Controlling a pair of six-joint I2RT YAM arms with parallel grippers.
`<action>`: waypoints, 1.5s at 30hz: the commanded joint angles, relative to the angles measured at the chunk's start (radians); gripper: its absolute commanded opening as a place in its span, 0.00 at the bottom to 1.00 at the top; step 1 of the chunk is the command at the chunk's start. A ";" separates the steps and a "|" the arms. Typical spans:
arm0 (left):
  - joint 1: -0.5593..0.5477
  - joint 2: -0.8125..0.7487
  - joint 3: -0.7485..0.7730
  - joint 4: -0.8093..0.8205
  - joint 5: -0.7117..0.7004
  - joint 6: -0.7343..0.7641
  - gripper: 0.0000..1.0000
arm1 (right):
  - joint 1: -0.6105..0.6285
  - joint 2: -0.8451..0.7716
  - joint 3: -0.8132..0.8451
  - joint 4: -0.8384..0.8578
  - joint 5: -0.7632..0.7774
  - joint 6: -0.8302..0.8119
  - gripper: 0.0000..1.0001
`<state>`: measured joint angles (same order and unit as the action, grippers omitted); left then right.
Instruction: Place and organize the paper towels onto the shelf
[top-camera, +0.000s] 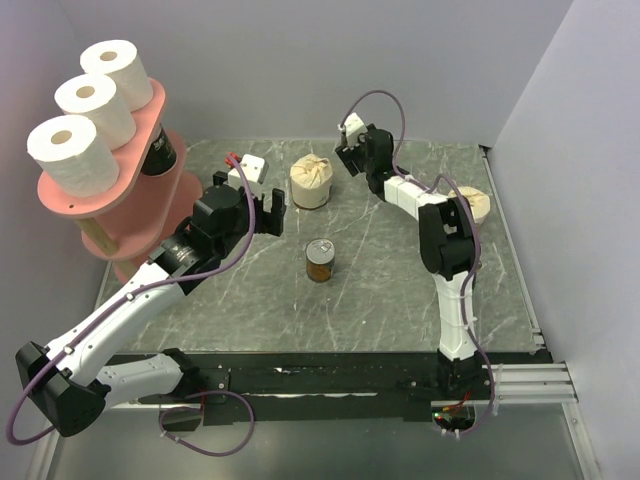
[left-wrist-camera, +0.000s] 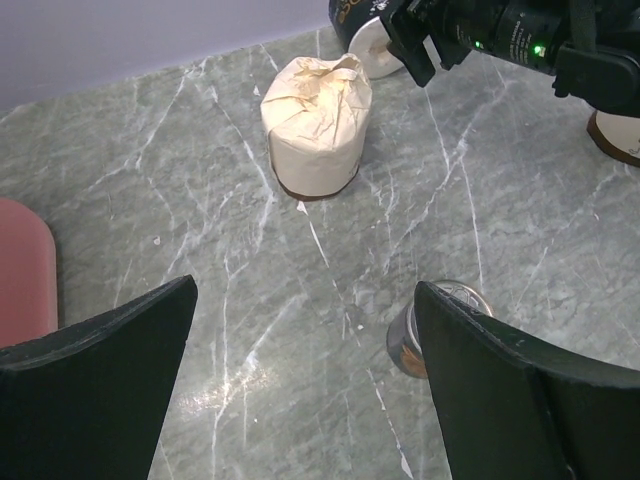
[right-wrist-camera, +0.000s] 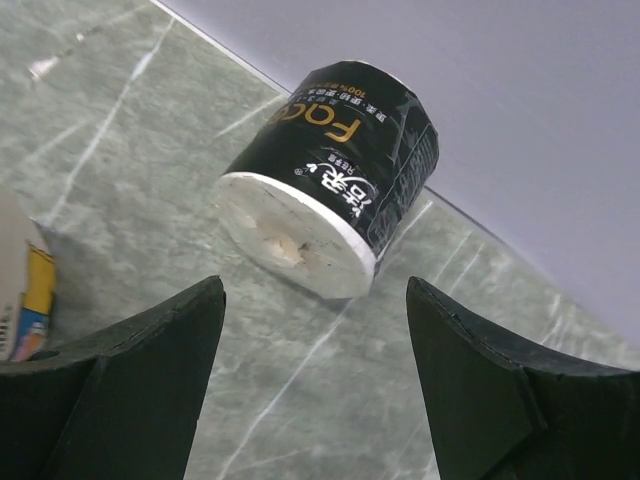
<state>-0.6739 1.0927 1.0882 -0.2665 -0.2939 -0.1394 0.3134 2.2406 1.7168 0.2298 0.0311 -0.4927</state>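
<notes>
Three plain white paper towels (top-camera: 95, 105) stand on the top board of the pink shelf (top-camera: 130, 180) at the left, and a black-wrapped roll (top-camera: 158, 152) stands on the tier below. A cream-wrapped roll (top-camera: 311, 181) stands mid-table and also shows in the left wrist view (left-wrist-camera: 315, 125). A second cream roll (top-camera: 472, 205) sits behind the right arm. Another black-wrapped roll (right-wrist-camera: 330, 170) lies on its side by the back wall, just beyond my open, empty right gripper (right-wrist-camera: 315, 285). My left gripper (left-wrist-camera: 305, 290) is open and empty above the table, short of the cream roll.
A small brown tin can (top-camera: 320, 260) stands at mid-table, partly behind my left gripper's right finger (left-wrist-camera: 500, 380). A pale object with a yellow and blue label (right-wrist-camera: 20, 290) sits at the right wrist view's left edge. Walls close the back and right sides.
</notes>
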 joint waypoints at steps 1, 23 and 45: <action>-0.003 -0.017 0.006 0.039 -0.025 0.008 0.96 | -0.010 0.045 0.067 0.086 -0.016 -0.139 0.81; -0.004 -0.020 0.010 0.039 -0.004 0.008 0.96 | -0.023 0.289 0.348 0.100 0.073 -0.296 0.79; -0.003 -0.027 0.007 0.042 -0.016 0.009 0.96 | -0.025 0.214 0.242 0.137 0.006 -0.228 0.21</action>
<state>-0.6739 1.0927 1.0882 -0.2665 -0.3042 -0.1390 0.2935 2.5214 2.0029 0.3492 0.0666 -0.7670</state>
